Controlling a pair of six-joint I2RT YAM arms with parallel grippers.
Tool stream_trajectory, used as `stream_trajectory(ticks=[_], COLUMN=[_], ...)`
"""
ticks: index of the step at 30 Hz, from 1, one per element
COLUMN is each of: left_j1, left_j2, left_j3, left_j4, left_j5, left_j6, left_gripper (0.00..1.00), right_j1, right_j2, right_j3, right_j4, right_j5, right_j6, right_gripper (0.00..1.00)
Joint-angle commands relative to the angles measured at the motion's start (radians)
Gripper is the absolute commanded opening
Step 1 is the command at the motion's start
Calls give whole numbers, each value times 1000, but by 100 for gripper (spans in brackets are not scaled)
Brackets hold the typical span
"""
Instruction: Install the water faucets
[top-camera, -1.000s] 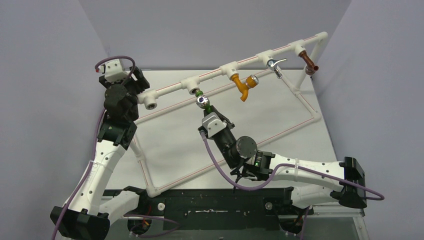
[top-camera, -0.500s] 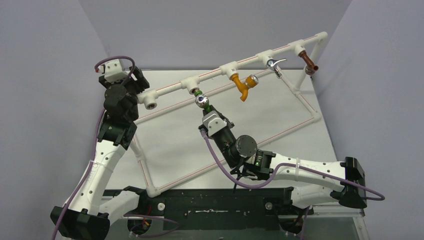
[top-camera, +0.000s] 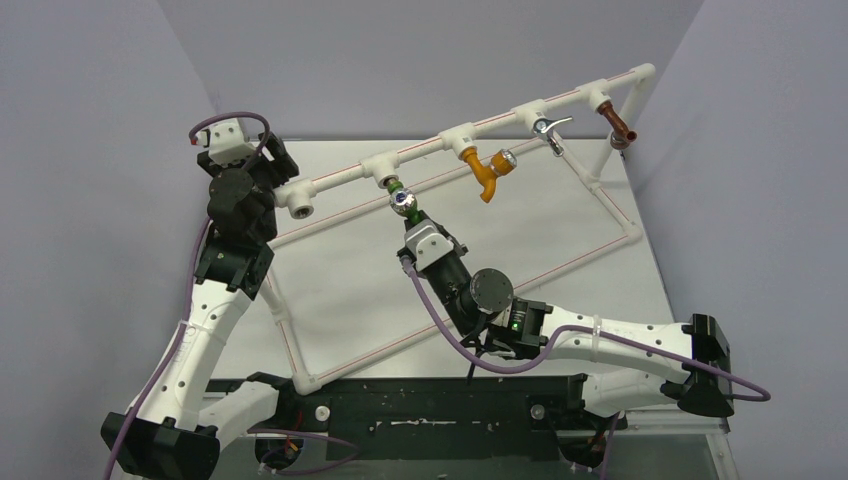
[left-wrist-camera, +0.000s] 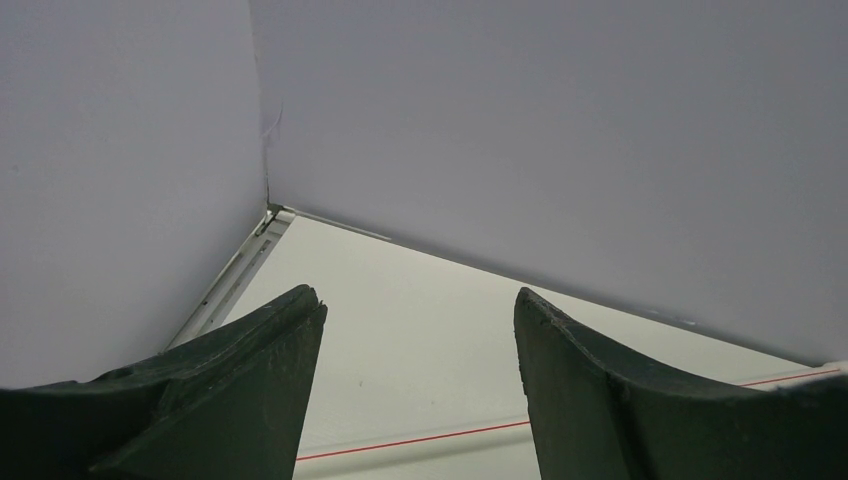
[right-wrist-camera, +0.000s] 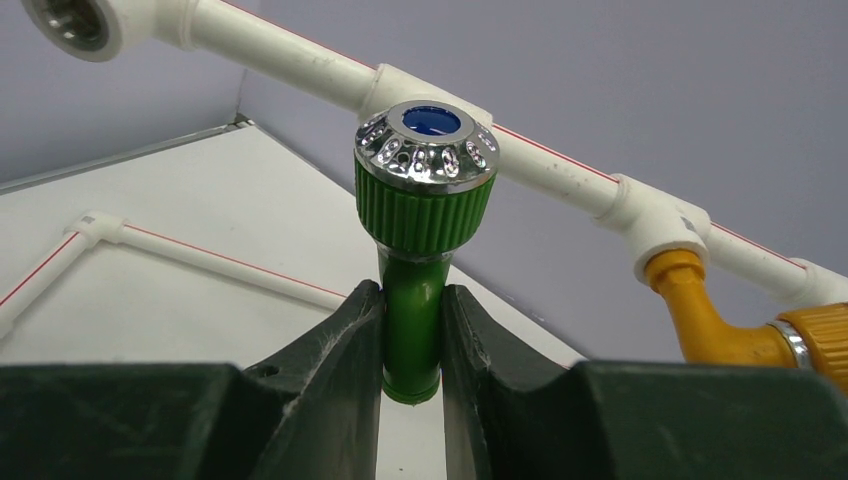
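Note:
A green water faucet (top-camera: 402, 200) with a round silver knob (right-wrist-camera: 425, 150) hangs under the white pipe rail (top-camera: 440, 145). Its top end meets a tee fitting (top-camera: 385, 172); how far in it sits I cannot tell. My right gripper (top-camera: 412, 222) is shut on the faucet's green spout (right-wrist-camera: 412, 335), one finger on each side (right-wrist-camera: 412, 295). My left gripper (top-camera: 272, 160) stands open and empty (left-wrist-camera: 420, 305) by the rail's left end, facing the back corner.
An open socket (top-camera: 300, 210) ends the rail at the left (right-wrist-camera: 75, 20). Further right on the rail hang an orange tap (top-camera: 490, 170), a chrome tap (top-camera: 548, 128) and a brown tap (top-camera: 620, 128). The white pipe frame (top-camera: 560, 265) lies on the table.
My right gripper has crept slightly, at the same height, with the green faucet in it. The left arm has not moved.

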Motion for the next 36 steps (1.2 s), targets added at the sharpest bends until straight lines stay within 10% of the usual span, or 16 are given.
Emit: stream_trajectory(ticks=[1, 36], left_j1=[-11, -11], left_j2=[11, 14], left_j3=[-81, -81], left_j4=[-276, -277], left_j5=[48, 53], left_j6=[15, 15], left_gripper=[67, 67], right_j1=[-1, -19], right_j2=[-13, -42], right_j3=[47, 49], right_j4=[-7, 38], right_j5=[-88, -22], right_j6=[43, 14], right_gripper=[0, 0])
